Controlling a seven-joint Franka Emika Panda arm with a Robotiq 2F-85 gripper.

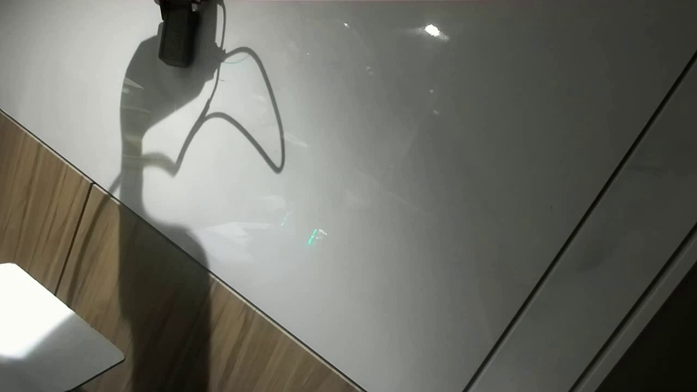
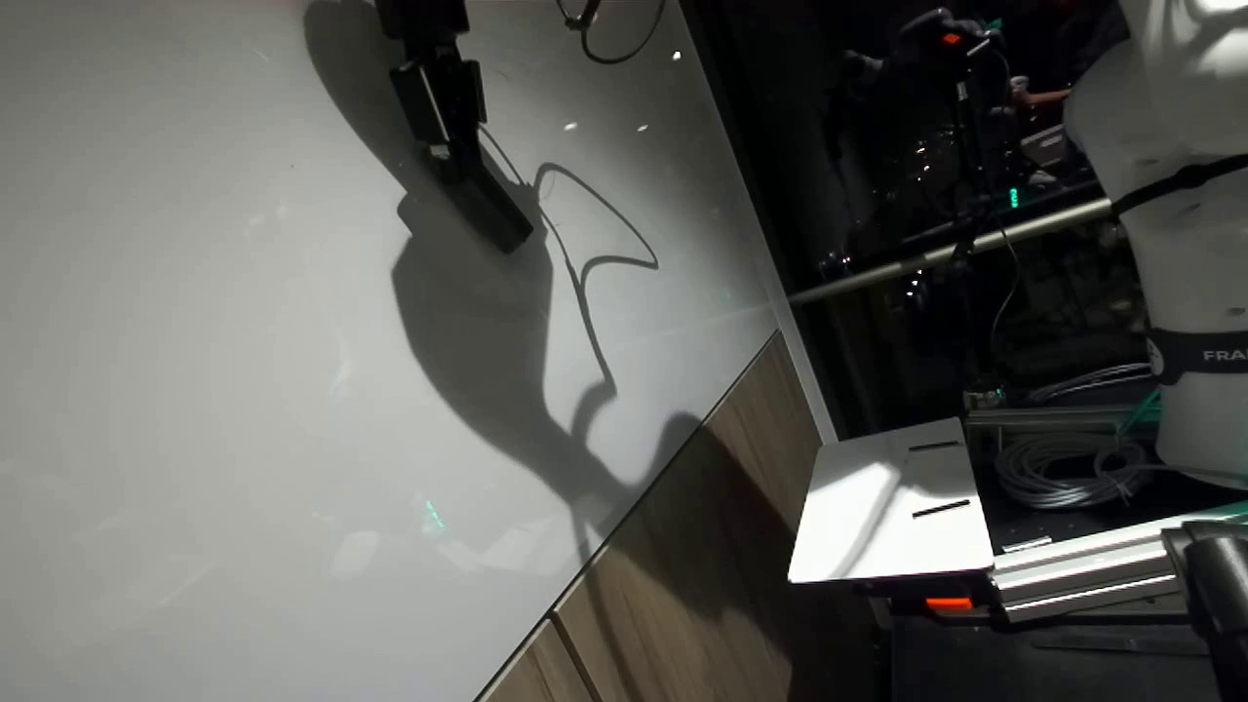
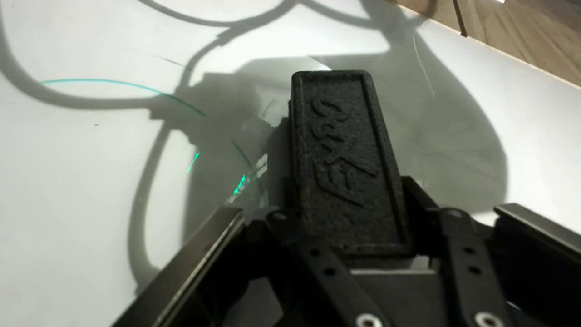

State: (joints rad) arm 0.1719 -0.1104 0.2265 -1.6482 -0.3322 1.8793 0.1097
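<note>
My gripper (image 3: 352,200) is shut on a long black block (image 3: 342,136), one finger on each side of it. Shallow curved marks and a raised rim show on the block's broad face. In the exterior views the block (image 1: 178,38) points down over a glossy white surface (image 1: 381,190), and the gripper (image 2: 456,161) comes in from the top edge. Whether the block's far end touches the surface I cannot tell. A thin teal line (image 3: 122,83) runs across the white surface to the left of the block in the wrist view.
Wood-grain panels (image 1: 261,332) border the white surface. A white plate (image 2: 877,526) stands beyond them, near a metal rail (image 2: 1092,585), coiled cable (image 2: 1063,478) and the white arm base (image 2: 1199,390). Shadows of the arm and a looping cable fall across the surface.
</note>
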